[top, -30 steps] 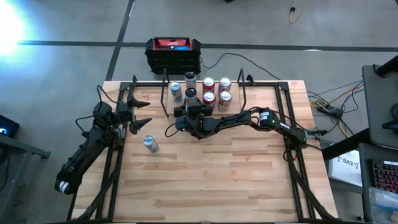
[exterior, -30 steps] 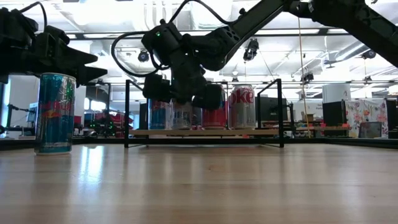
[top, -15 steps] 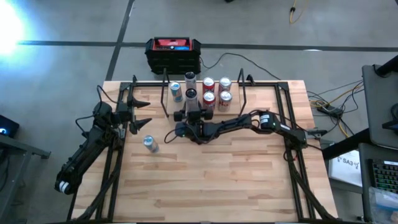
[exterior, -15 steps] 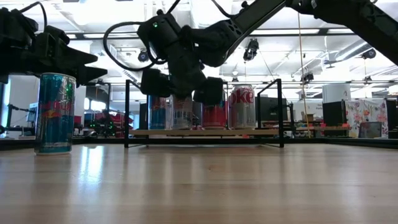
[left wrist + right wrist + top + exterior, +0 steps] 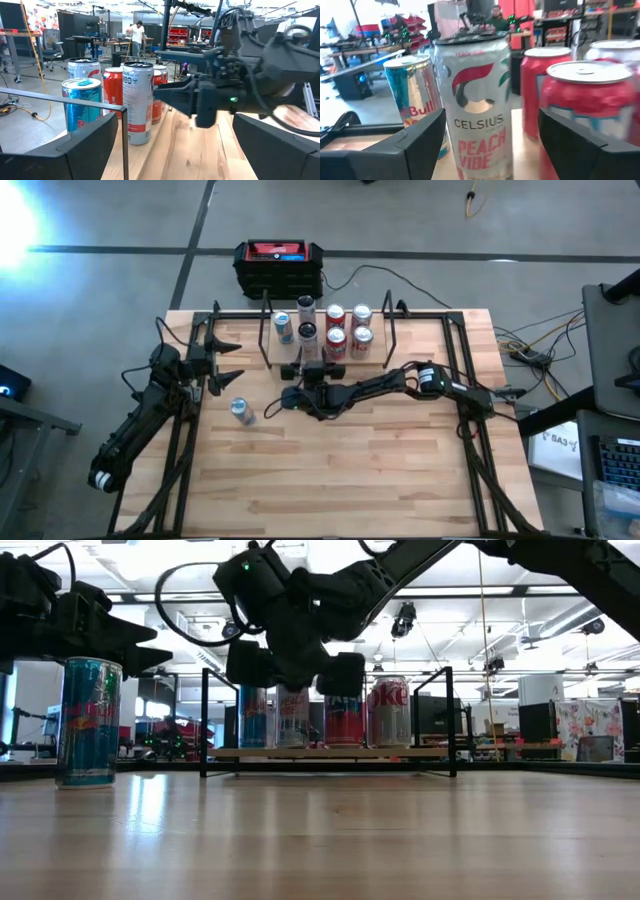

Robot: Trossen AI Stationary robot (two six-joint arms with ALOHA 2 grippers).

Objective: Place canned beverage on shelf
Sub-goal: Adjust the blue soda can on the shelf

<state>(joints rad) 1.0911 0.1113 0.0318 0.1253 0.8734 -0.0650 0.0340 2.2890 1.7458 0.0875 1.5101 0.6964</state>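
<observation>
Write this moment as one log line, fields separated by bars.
right gripper: open, apart from white can on shelf | left gripper: open, waiting | blue can: on table, not yet shelved

Bright overhead room lighting, blown-out glare at high view's left edge, sheen on tabletop (image 5: 330,840), blurred red cans (image 5: 590,100)

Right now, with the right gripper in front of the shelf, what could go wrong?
1. The right gripper stands open with the white can close between its fingers; a sideways move could tip that can.
2. The red cans crowd beside it on the shelf, so one fall could knock others.
3. The blue can stands loose on the table near the waiting left gripper; a swinging arm could hit it.
</observation>
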